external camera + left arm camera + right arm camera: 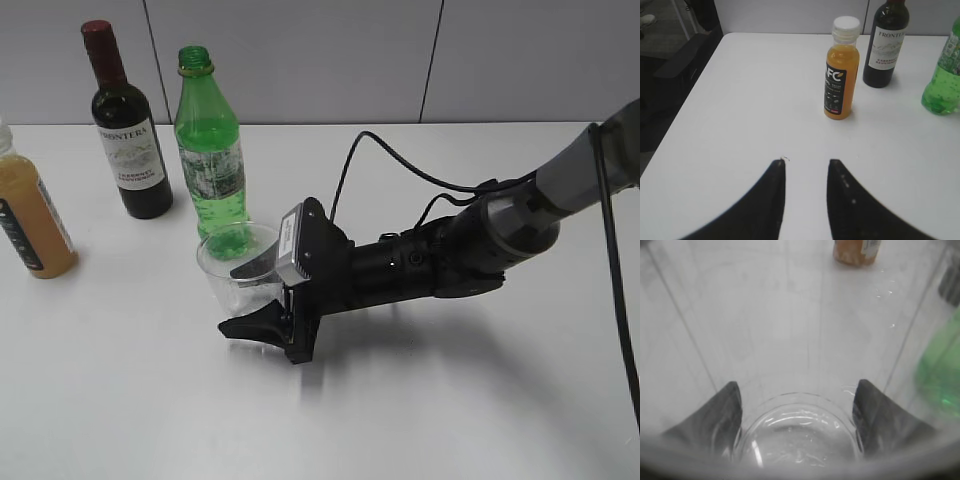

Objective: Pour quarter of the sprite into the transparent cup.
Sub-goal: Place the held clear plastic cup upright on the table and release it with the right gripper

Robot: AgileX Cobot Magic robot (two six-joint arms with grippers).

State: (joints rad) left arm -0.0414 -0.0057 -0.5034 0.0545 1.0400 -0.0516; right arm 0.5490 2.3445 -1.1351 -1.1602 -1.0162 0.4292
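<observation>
We see the white table [480, 400] filling the frame; the sprite [210, 150] stands upper left; our right gripper [262, 300] clamps the transparent cup [232, 262] at centre; our left gripper [806, 172] hangs apart, empty.

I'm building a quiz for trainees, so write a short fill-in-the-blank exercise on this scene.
1. The right gripper has its fingers on either side of the transparent ____.
2. The sprite has no ____ on its neck.
3. The wine bottle stands between the sprite and the ____ juice bottle.
4. The left gripper holds ____.

Missing words: cup; cap; orange; nothing
</observation>
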